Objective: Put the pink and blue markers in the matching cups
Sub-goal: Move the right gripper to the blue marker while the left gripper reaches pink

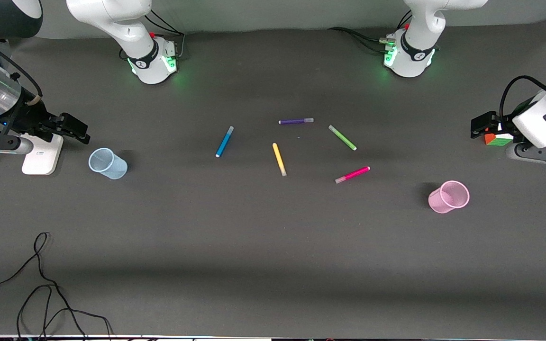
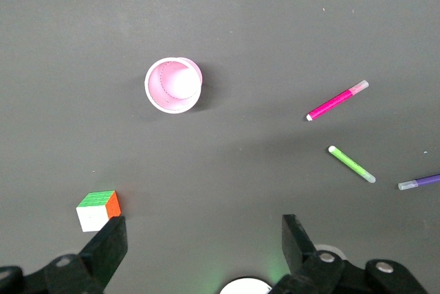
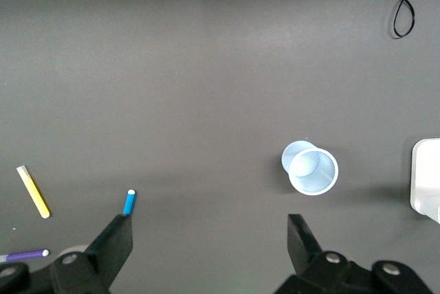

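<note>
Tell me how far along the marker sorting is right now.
Nothing is done yet. The pink marker and blue marker both lie on the table, and the pink cup and blue cup stand without markers. Nothing is in hand: the left gripper and right gripper wait open at their ends. Both picks and placements remain.

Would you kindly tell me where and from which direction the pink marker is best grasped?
Probably mid-barrel, from straight above: the pink marker lies flat on the table with nothing touching it, so the open left pincer could straddle it, fingers set across its length.
</note>
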Controlling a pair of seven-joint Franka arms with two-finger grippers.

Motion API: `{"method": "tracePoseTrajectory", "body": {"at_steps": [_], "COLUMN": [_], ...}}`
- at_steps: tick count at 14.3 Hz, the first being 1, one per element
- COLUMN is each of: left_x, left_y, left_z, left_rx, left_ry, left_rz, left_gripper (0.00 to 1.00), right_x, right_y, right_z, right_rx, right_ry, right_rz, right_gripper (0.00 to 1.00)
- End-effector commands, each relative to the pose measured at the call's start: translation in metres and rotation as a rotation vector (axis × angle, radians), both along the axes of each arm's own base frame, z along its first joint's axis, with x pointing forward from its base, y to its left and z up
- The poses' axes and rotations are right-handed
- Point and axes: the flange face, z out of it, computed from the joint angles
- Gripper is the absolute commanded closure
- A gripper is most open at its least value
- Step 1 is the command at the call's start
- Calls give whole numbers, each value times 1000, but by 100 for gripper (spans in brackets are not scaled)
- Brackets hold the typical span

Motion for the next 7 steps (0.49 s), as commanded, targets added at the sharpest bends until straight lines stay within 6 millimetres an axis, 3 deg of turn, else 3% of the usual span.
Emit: {"method": "tracePoseTrajectory", "body": {"at_steps": [1,5,7], "left_x": [-2,-2,-2], "left_y": [1,-1,-6], "left_z": [4,6,7], "left_rx": [-11,-12,-10], "left_ry": [3,-2,-3], "left_rz": [-4,-7,-15], "left_gripper": [0,0,0], "right_x": [3,9,16], "right_y": [4,11,20], "right_z": [1,-12,-30], "right_rx": [19,19,20], "right_ry": [6,31,64], "right_rz": [13,16,29], "right_gripper": [0,0,0]}}
